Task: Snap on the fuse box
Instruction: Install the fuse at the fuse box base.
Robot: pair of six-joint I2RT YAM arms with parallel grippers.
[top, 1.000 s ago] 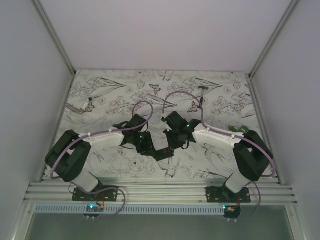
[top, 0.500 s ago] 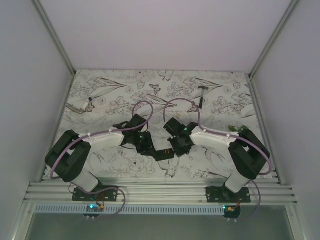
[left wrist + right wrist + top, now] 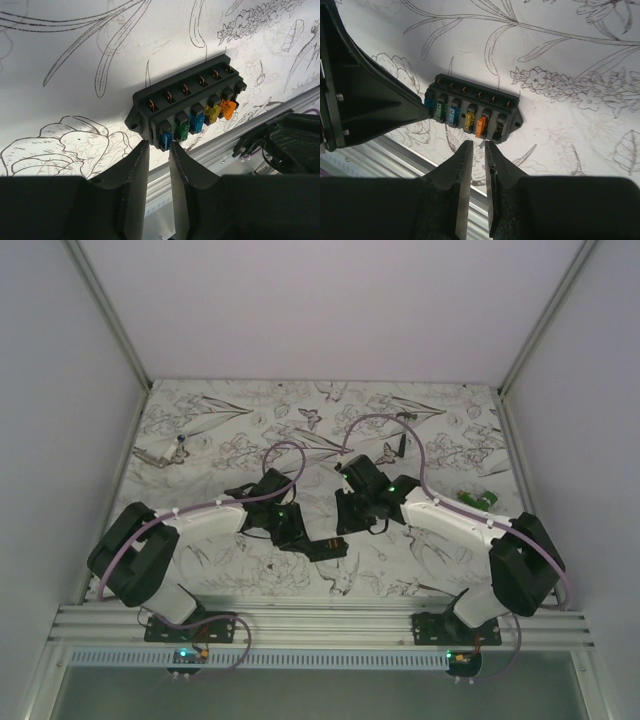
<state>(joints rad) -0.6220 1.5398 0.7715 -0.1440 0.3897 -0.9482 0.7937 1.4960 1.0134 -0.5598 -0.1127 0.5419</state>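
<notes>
The fuse box (image 3: 187,112) is a small black block with a row of blue, green, yellow and orange fuses on one face. In the top view it lies near the table's front middle (image 3: 326,548). My left gripper (image 3: 157,146) is shut on its blue-fuse end, a fingertip on each side. In the right wrist view the fuse box (image 3: 470,107) is just beyond my right gripper (image 3: 479,144). That gripper hovers short of the orange fuse, slightly open, with nothing between its fingers.
A small green object (image 3: 478,499) lies at the right side. A tiny black-handled hammer (image 3: 398,444) rests at the back centre, and a small metal tool (image 3: 165,452) at the back left. An aluminium rail (image 3: 320,620) borders the near edge; white walls enclose the table.
My right gripper has drawn back from the fuse box toward the far side and its jaws have parted a little. The left gripper keeps its hold in place.
</notes>
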